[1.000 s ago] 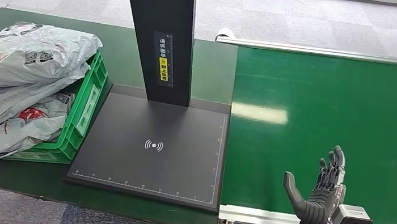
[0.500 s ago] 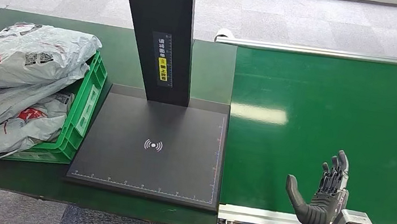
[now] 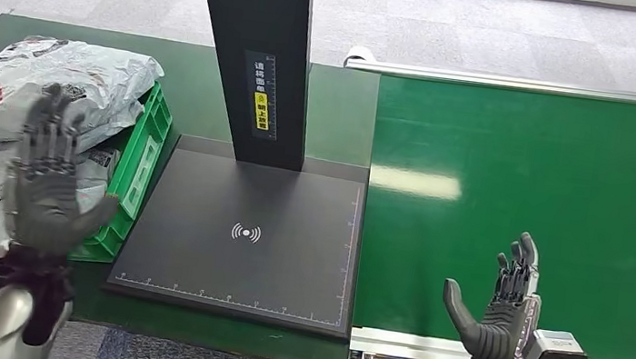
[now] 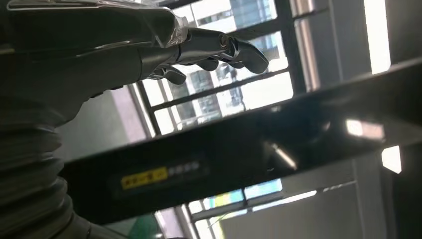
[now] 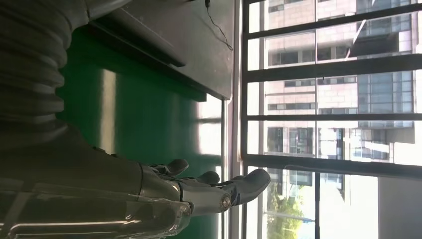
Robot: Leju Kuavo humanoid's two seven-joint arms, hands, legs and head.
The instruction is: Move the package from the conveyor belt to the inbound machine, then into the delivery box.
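Both hands are raised with fingers spread, holding nothing — left hand before the delivery box, right hand at the conveyor belt.

The conveyor belt is glossy green, the delivery box brighter green, its packages grey (red-and-black printing), the inbound machine matt black with a yellow label.

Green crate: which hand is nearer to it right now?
Left. The left hand is raised, open, right at the green crate, overlapping its near corner in the head view. The right hand is open at the conveyor's near edge, beyond the scanner pad.
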